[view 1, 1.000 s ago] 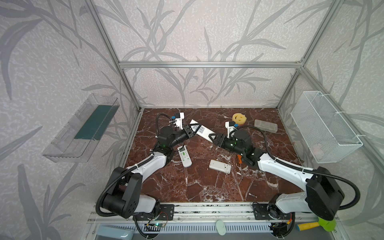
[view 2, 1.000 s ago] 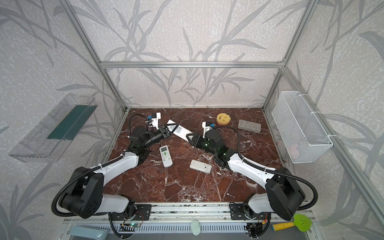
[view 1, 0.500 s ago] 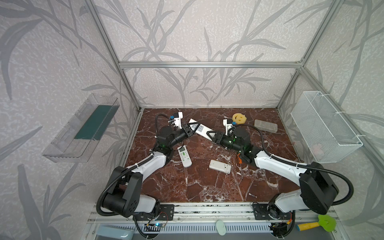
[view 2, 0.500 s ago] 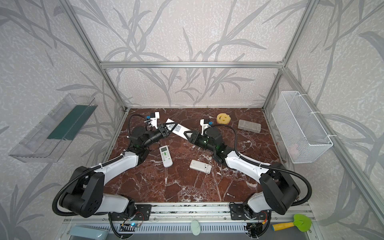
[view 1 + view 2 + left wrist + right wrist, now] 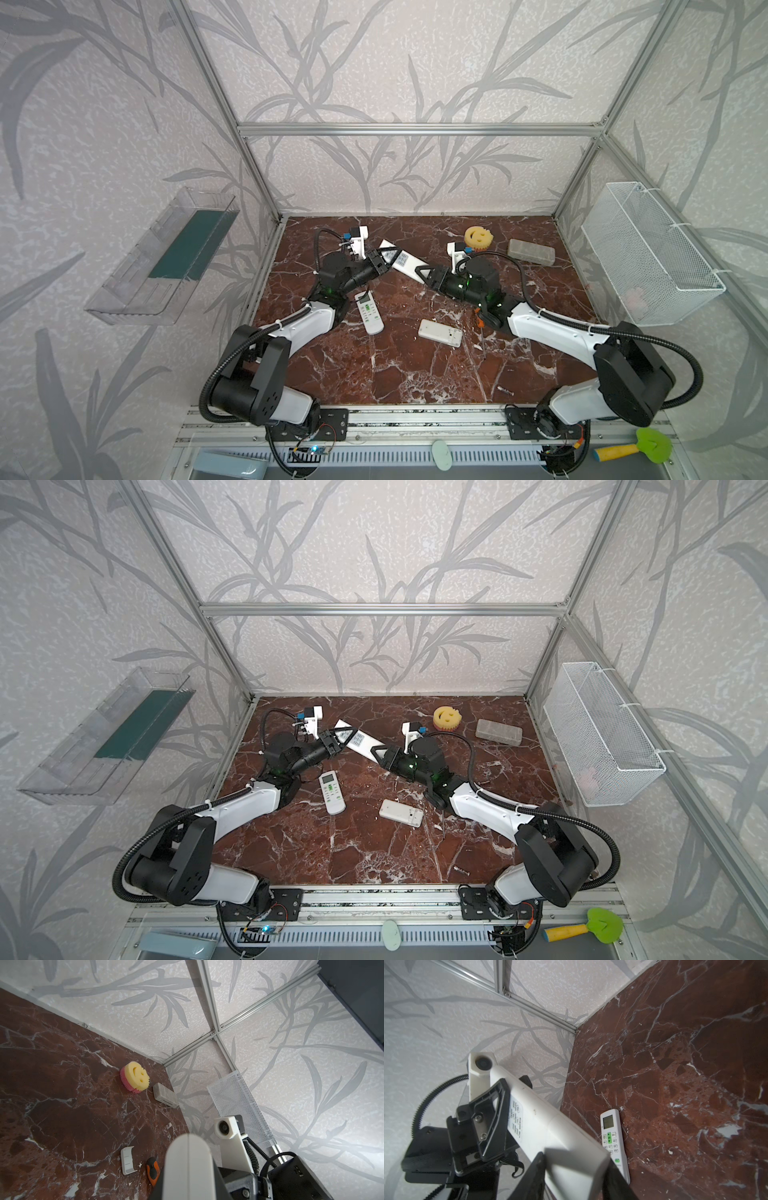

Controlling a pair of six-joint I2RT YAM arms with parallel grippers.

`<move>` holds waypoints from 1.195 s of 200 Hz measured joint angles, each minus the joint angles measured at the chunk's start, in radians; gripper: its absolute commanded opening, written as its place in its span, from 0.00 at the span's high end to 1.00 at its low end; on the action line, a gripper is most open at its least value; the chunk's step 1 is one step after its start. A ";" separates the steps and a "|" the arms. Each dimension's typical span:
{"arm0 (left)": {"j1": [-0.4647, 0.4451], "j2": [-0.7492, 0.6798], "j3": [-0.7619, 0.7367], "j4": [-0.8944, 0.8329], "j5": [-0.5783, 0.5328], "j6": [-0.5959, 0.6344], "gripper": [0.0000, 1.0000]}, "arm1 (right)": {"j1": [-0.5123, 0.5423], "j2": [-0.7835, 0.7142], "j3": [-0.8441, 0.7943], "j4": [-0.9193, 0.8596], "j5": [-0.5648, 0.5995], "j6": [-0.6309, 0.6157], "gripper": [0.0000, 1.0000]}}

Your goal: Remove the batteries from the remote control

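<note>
Red-brown marble tabletop (image 5: 415, 374) floors a cage lined with leaf-patterned paper, and over its far half the long white remote (image 5: 409, 262) hangs in the air between the two arms. The left gripper (image 5: 388, 255) pinches one end, just as it did a second ago. The change is at the other end. The right gripper (image 5: 424, 272), which a second ago stood a little back with its jaws wider, has moved up to the free end and drawn in on it. In the right wrist view its dark fingers (image 5: 533, 1176) lie on both sides of the white body, still closing and not yet clamped. That is about to make a two-handed hold, probably so the back can be turned up or its cover worked off. No battery compartment shows in any view, so I cannot tell whether this remote is loaded. One dark grey battery (image 5: 504, 390) lies loose near the front edge of the tabletop, well apart from both grippers, and no green ones are in sight. A remote with green buttons (image 5: 369, 312) and a plain white remote (image 5: 439, 332) rest on the marble. A small white cover (image 5: 128, 1160) lies just beside the screwdriver (image 5: 152, 1169).
</note>
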 measured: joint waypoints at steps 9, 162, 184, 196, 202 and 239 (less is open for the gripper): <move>0.004 0.000 0.000 0.001 -0.004 -0.003 1.00 | -0.005 0.000 -0.001 0.006 -0.006 0.008 0.73; -0.008 0.080 -0.002 0.021 0.003 0.037 1.00 | -0.036 0.000 -0.041 -0.037 0.013 -0.044 0.75; -0.011 0.142 -0.003 0.064 0.010 0.024 1.00 | -0.057 0.012 -0.053 -0.039 0.004 -0.055 0.77; -0.011 0.179 -0.003 0.093 0.011 0.016 1.00 | -0.073 0.033 -0.056 -0.034 -0.005 -0.056 0.77; -0.011 0.199 -0.002 0.107 0.010 0.013 1.00 | -0.081 0.046 -0.057 -0.030 -0.013 -0.056 0.78; -0.013 0.304 0.002 0.164 0.017 -0.007 1.00 | -0.116 0.090 -0.079 -0.006 -0.036 -0.053 0.88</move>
